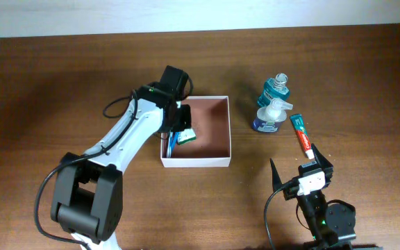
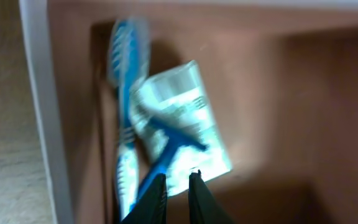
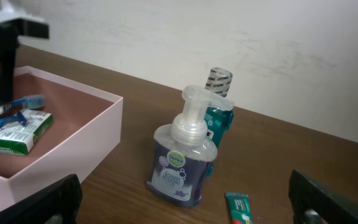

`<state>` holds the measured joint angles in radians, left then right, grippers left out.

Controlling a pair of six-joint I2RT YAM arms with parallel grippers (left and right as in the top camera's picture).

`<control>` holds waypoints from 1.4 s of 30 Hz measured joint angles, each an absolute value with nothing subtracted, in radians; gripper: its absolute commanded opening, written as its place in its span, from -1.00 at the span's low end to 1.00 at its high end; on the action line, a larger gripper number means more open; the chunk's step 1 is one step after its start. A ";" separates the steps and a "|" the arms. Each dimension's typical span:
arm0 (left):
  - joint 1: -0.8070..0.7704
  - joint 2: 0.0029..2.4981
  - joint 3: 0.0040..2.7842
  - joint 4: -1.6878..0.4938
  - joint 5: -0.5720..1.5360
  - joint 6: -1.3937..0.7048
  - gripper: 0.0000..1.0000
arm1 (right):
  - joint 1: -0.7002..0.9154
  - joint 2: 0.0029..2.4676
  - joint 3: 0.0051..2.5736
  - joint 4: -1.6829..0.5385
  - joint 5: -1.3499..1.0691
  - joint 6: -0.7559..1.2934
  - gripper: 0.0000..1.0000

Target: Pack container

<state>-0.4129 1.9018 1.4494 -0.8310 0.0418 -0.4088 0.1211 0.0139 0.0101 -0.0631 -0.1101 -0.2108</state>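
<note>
The container (image 1: 197,162) is a square white-walled box with a reddish-brown floor at the table's middle. In the left wrist view its floor (image 2: 278,112) holds a blue toothbrush (image 2: 124,106), a white and green packet (image 2: 188,118) and a blue razor (image 2: 173,140) lying across the packet. My left gripper (image 2: 178,179) hovers over them at the box's left side, its fingers a narrow gap apart with nothing between them. My right gripper (image 1: 298,165) is wide open and empty at the front right. A foam soap pump bottle (image 3: 182,158), a teal mouthwash bottle (image 3: 219,102) and a toothpaste tube (image 1: 301,135) lie ahead of it.
In the overhead view the soap bottle (image 1: 268,117) and mouthwash bottle (image 1: 276,88) stand together right of the container. The toothpaste tube lies just in front of them. The brown wooden table (image 1: 61,90) reaches a pale wall at the back.
</note>
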 measured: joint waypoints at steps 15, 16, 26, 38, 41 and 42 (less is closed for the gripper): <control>-0.200 1.790 1.511 -0.841 0.056 -0.405 0.04 | 0.121 0.014 0.010 -0.063 -0.110 -0.210 0.97; -0.165 1.789 1.512 -0.852 0.043 -0.409 0.11 | 0.121 0.014 0.010 -0.063 -0.110 -0.210 0.97; 0.074 1.789 1.513 -0.962 -0.050 -0.409 0.99 | 0.121 0.014 0.010 -0.063 -0.110 -0.210 0.97; 0.112 1.789 1.513 -0.963 -0.058 -0.409 0.99 | 0.121 0.014 0.010 -0.063 -0.110 -0.210 0.97; 0.112 1.789 1.513 -0.963 -0.058 -0.409 0.99 | 0.121 0.014 0.010 -0.063 -0.110 -0.210 0.97; 0.112 1.789 1.513 -0.964 -0.058 -0.409 0.99 | 0.121 0.014 0.010 -0.063 -0.110 -0.210 0.97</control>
<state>0.1120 1.7893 1.5131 -0.9638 -0.0582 -0.4088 0.1211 0.0139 0.0101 -0.0631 -0.1101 -0.2100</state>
